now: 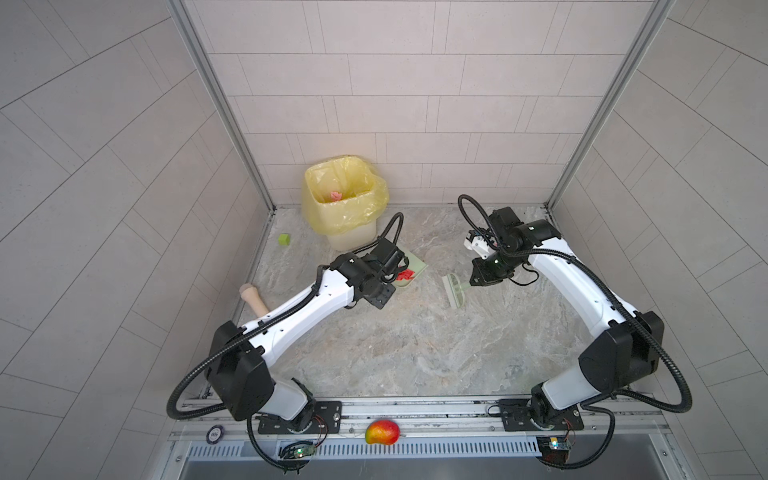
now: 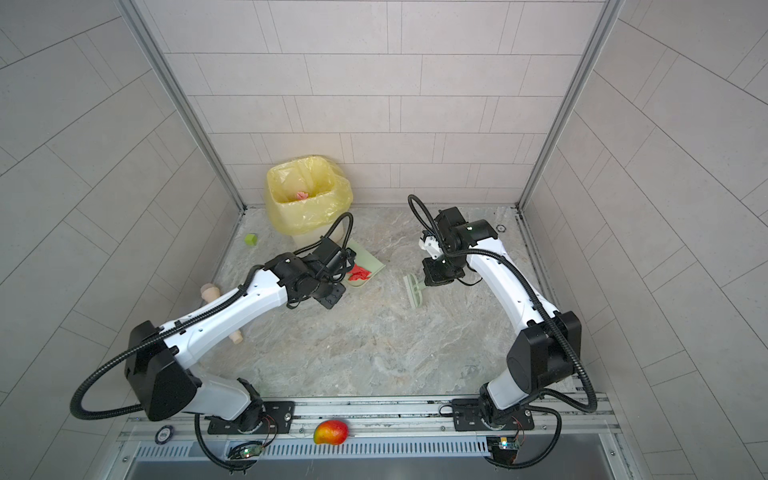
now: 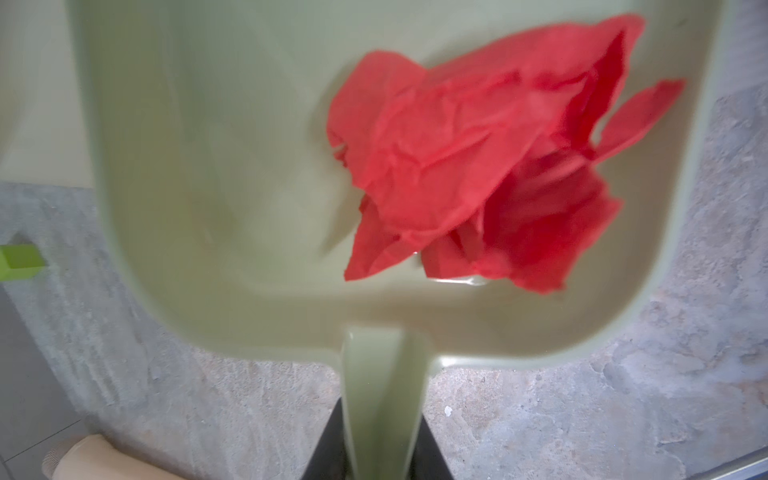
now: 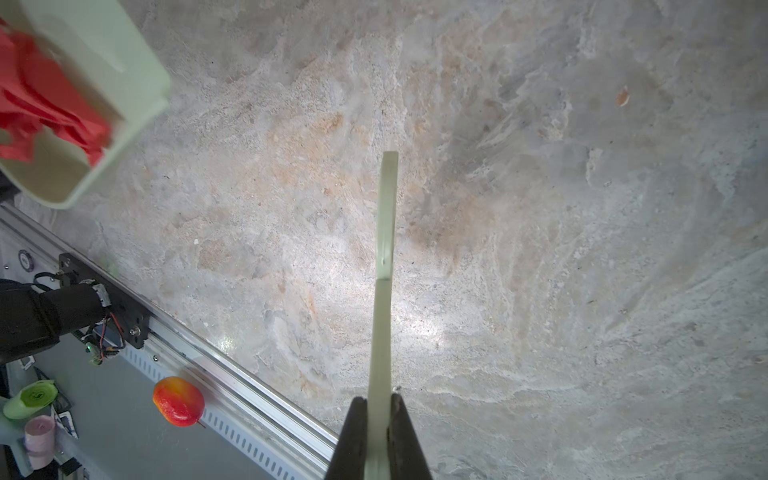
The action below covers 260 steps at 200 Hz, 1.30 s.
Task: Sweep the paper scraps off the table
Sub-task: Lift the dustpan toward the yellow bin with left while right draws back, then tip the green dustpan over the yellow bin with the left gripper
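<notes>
Two tools: the left tool and the right tool. One pale green dustpan and one matching brush. One bin with one yellow liner, at 11 o'clock on the counter. One pink paper scrap lies in the bin. One red bunch of paper scraps lies in the dustpan, at least two pieces, the exact number hard to separate. One lime-green cube at 10 o'clock. One beige rod at 9 o'clock. One mango at 6 o'clock, on the rail off the counter. The right wrist view adds one green roll and one pale pink cylinder.
</notes>
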Tool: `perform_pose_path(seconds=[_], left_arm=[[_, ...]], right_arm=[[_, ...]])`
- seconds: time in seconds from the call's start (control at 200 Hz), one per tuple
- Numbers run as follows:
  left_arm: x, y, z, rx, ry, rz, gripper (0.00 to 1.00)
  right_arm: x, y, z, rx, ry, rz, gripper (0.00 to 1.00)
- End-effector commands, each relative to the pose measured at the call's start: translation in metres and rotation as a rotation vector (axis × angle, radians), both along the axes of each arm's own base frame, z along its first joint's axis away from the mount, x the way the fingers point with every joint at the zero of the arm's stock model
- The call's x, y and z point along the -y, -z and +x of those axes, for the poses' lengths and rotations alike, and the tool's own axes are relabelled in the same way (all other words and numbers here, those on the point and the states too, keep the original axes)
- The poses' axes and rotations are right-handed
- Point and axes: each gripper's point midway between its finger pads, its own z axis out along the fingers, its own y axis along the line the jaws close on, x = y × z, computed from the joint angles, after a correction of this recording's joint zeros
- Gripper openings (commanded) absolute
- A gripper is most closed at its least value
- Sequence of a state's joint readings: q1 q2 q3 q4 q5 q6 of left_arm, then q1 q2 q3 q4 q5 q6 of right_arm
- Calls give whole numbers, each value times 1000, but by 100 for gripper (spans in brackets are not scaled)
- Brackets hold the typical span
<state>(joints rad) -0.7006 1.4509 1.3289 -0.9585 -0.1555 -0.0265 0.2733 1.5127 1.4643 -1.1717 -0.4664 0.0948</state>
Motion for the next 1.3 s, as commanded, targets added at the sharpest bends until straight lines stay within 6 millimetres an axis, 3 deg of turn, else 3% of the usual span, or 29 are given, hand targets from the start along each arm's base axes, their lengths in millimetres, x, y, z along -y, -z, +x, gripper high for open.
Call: perform_pose_path(seconds=[0.0,0.3,0.535,0.851,1.036,1.296], left_arm=[[-30,-29,-2,9,-82,46,0],[-68,-90,22,109,-183,10,0],[-118,-122,45,173,-333,-6,0],[-181,-148,86,242,-491,23,0],[-215,-153,112,250,-546,168,0],[-236,-163,143,266,-561,342,0]], right_arm=[[-3,-10,-4,23,1,52,0],[-2,-18,-4,48,2,90,0],[-2,-21,-3,45,-8,125,0],[-3,-17,4,19,-29,173,0],[1,-12,10,-10,-32,197,0],[-3,-6,17,-39,-47,228,0]])
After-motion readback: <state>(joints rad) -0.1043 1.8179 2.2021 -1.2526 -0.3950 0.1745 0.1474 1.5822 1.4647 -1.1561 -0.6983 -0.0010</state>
